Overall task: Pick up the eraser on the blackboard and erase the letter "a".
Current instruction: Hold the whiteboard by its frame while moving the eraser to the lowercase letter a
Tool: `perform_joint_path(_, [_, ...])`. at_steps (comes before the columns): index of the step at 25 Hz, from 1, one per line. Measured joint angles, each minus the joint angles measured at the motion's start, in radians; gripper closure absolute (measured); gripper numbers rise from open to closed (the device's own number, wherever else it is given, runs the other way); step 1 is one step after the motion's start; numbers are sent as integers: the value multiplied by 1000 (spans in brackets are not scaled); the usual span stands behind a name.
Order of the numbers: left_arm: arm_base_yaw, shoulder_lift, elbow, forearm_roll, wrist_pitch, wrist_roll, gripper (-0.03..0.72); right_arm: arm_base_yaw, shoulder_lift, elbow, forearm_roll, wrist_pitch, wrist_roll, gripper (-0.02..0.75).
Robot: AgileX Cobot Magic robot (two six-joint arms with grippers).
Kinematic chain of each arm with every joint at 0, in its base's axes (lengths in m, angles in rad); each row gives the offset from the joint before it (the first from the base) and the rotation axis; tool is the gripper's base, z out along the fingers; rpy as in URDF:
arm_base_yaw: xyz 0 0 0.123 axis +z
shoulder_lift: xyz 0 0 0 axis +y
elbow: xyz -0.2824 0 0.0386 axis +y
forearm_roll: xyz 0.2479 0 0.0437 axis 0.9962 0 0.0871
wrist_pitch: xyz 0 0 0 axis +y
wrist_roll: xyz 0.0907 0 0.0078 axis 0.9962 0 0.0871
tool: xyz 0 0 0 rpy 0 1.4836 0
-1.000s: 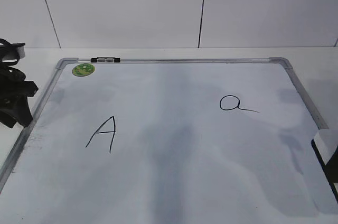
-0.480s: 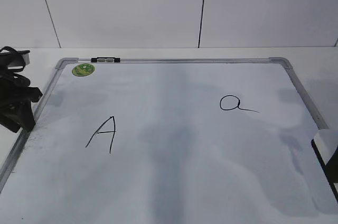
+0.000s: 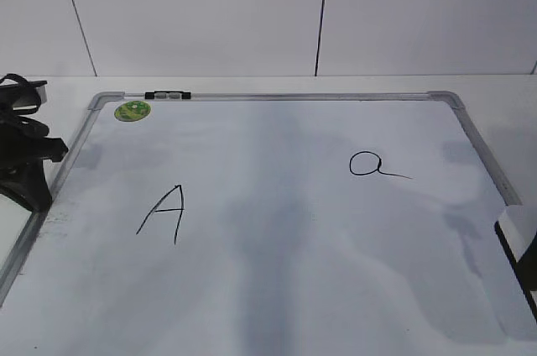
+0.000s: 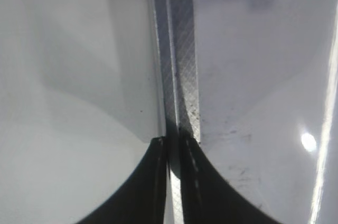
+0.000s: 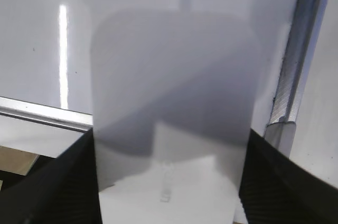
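Exterior view: the blackboard (image 3: 277,289) carries a green sticker (image 3: 132,110) at its far-left corner, capital "A" (image 3: 164,213) left, the letter "a" (image 3: 375,164) right, nothing lying between. Left wrist view: the left gripper (image 4: 174,182), fingers pressed together, sits over the board's frame. Right wrist view: the right gripper (image 5: 169,182) clamps the eraser (image 5: 171,108), long axis running away from the camera, beside the board's corner.

Handwritten capital "A" (image 3: 164,214) and the letter "a" (image 3: 375,164) on the blackboard (image 3: 277,96)
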Motion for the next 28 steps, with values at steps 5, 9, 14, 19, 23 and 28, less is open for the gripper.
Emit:
perform_joint_path(5, [2, 3, -4, -3, 6, -7, 662, 0, 0, 0, 0, 0, 0, 167])
perform_joint_path(9, [2, 3, -4, -3, 6, -7, 663, 0, 0, 0, 0, 0, 0, 167])
perform_joint_path(14, [2, 3, -4, -3, 6, -7, 663, 1, 18, -44, -3, 4, 0, 167])
perform_joint_path(19, [2, 3, -4, -3, 6, -7, 663, 56, 121, -173, -28, 8, 2, 168])
perform_joint_path(23, [2, 3, -4, -3, 6, -7, 663, 120, 245, -292, -74, 21, 29, 168])
perform_joint_path(28, [2, 3, -4, -3, 6, -7, 663, 158, 408, -440, -101, 41, 38, 168])
